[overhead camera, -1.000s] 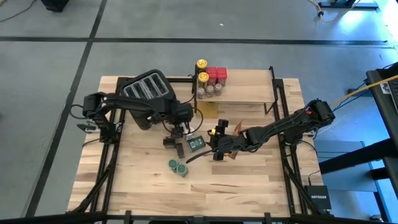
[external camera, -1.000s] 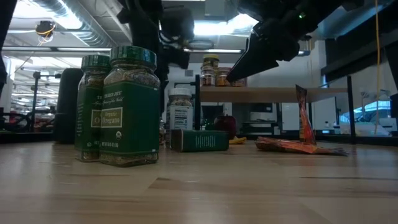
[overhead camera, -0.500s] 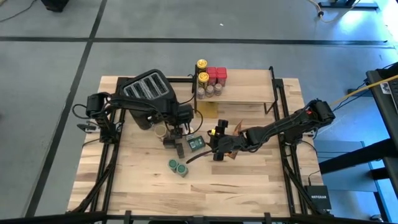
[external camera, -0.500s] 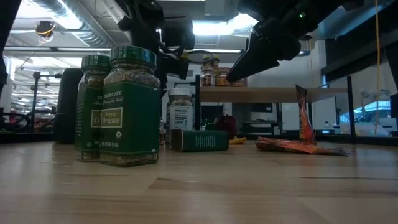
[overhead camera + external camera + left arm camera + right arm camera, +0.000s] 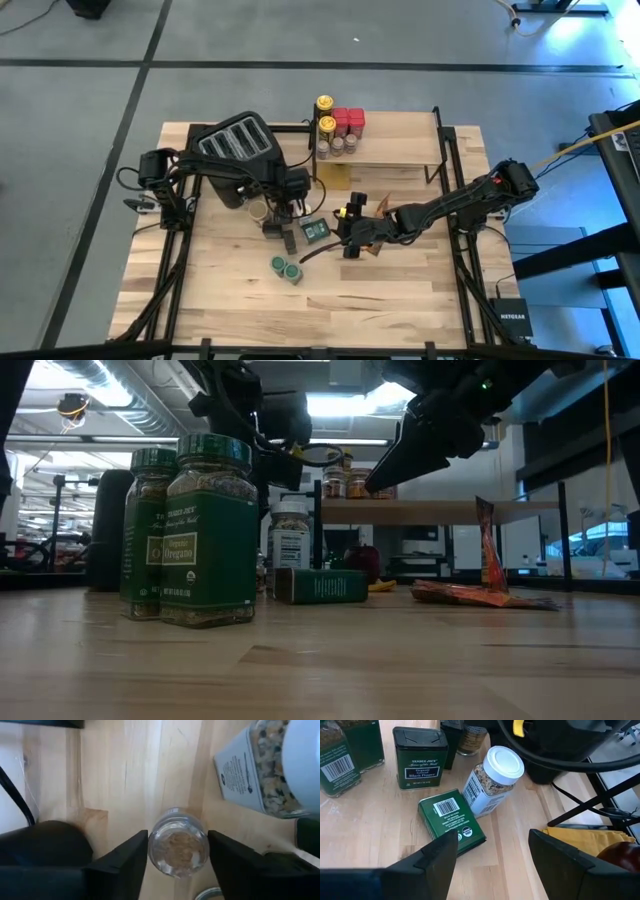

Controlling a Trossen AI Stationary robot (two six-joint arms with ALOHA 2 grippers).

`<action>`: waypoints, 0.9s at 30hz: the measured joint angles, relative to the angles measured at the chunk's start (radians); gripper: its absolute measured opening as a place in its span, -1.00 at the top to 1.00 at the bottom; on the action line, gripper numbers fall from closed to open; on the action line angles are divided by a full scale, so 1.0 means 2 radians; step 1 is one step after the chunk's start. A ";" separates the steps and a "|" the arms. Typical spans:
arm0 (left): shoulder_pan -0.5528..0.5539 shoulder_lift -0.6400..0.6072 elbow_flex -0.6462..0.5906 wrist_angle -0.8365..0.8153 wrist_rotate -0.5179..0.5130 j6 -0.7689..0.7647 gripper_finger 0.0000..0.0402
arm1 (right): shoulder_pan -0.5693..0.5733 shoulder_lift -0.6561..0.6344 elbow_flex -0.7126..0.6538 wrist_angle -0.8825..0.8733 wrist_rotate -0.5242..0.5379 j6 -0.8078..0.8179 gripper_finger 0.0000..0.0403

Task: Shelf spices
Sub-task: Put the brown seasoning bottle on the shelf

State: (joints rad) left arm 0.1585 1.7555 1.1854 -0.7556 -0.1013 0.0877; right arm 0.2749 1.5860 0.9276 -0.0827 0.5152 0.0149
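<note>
On the left side of the table (image 5: 420,300), the black toaster (image 5: 232,145) stands with the left arm reaching past it. The left hand (image 5: 177,851) hangs over a small lidless glass jar (image 5: 178,846) of brown spice, one finger on each side; whether they press the glass, I cannot tell. Near this, two green-lidded jars (image 5: 287,268) stand together toward the near edge, and a green tin (image 5: 452,821) lies flat beside a white-capped jar (image 5: 492,781). Farther right, the right hand (image 5: 490,852) hovers above that tin, its fingers apart and grasping nothing. At the far side, the shelf (image 5: 395,152) carries yellow-lidded jars (image 5: 325,112) and red-lidded jars (image 5: 348,121) on its left end.
</note>
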 joint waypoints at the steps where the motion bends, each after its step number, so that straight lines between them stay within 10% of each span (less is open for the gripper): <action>1: 0.000 0.000 0.000 0.001 0.001 0.000 0.11 | 0.000 0.000 0.000 0.000 0.000 -0.001 -0.24; 27: -0.008 -0.034 0.071 -0.086 -0.051 -0.009 0.31 | 0.104 -0.071 0.015 -0.138 0.116 0.055 -0.24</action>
State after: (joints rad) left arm 0.1432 1.6883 1.3284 -0.9276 -0.2042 0.0691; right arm 0.4828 1.4441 0.9581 -0.3585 0.7479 0.1247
